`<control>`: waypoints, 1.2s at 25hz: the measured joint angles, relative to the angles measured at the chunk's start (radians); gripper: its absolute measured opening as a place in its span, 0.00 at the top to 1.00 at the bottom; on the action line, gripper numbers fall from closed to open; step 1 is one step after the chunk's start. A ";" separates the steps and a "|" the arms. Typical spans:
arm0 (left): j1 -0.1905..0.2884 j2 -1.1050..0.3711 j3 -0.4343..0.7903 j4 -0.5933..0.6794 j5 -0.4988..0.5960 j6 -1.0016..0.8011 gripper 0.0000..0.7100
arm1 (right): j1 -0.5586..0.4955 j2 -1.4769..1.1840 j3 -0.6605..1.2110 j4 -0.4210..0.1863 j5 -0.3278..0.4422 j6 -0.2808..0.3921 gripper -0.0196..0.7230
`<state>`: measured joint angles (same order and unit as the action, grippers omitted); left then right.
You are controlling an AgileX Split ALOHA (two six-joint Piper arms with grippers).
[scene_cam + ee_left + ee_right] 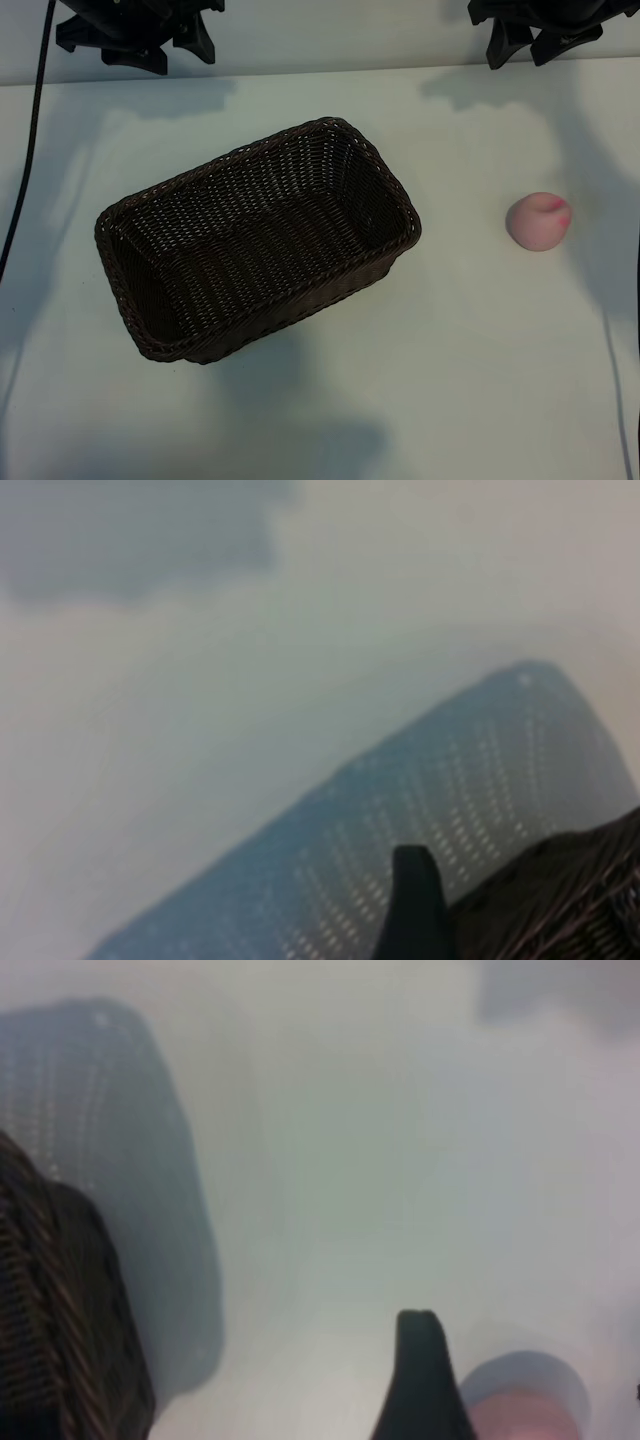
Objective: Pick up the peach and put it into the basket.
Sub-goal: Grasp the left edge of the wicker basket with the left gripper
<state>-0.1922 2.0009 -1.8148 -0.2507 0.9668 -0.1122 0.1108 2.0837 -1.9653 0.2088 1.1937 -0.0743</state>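
Observation:
The peach (540, 221), pale pink with a red blush, rests on the white table at the right, well apart from the basket. The dark-brown wicker basket (255, 240) lies slantwise at centre-left with nothing inside. My left gripper (135, 32) and right gripper (540, 28) hang at the far edge, away from both. In the right wrist view one dark finger (422, 1380) shows beside the peach (522, 1422) without touching it, and the basket (50, 1320) fills one corner. The left wrist view has one finger (413, 910) next to the basket's rim (570, 890). Both grippers are open and hold nothing.
A black cable (28, 150) runs down the table's left side. A cable's thin grey shadow (614, 380) lies near the right edge. White tabletop (470, 380) stretches between basket and peach and along the near side.

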 joint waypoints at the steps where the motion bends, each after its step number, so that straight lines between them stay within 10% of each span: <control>1: 0.000 0.000 0.000 0.008 0.030 -0.001 0.25 | 0.000 0.000 0.000 0.000 -0.002 0.000 0.30; 9: 0.000 -0.056 0.081 0.142 0.158 -0.071 0.26 | 0.000 0.000 0.000 0.000 -0.002 0.000 0.30; 30: -0.029 -0.644 0.985 0.296 -0.174 -0.547 0.26 | 0.000 0.000 0.000 0.000 0.001 0.000 0.30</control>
<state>-0.2208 1.3570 -0.8299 0.0456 0.7932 -0.6588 0.1108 2.0837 -1.9653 0.2088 1.1949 -0.0743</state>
